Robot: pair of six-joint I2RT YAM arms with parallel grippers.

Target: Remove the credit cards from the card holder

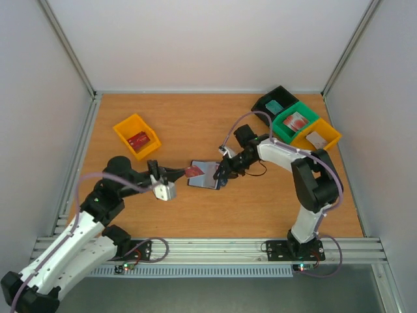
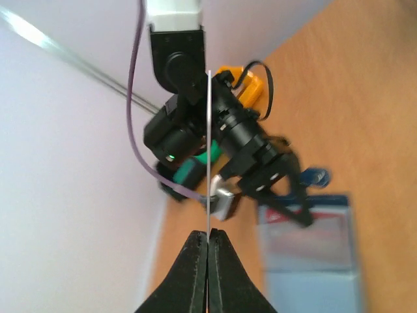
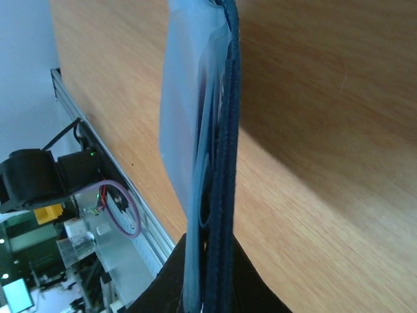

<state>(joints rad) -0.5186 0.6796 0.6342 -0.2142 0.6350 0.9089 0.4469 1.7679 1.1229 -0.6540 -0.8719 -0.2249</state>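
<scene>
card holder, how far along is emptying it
Done: a red card, apparently, in the left yellow bin. In hand: left gripper shut on a second card at the card holder, which the right gripper clamps. Left: binning it; any others inside are hidden.

The left arm (image 1: 78, 241) and right arm (image 1: 280, 151) have glossy white shells and black joints. A thin purple cable (image 2: 131, 117) loops along each. The tapered fingers (image 2: 189, 280) are matte black.

Open card holder (image 1: 207, 176) at bench (image 1: 273, 202) centre; left fingers (image 1: 172, 172) pinch a red credit card (image 1: 193, 171) at its left edge.
</scene>
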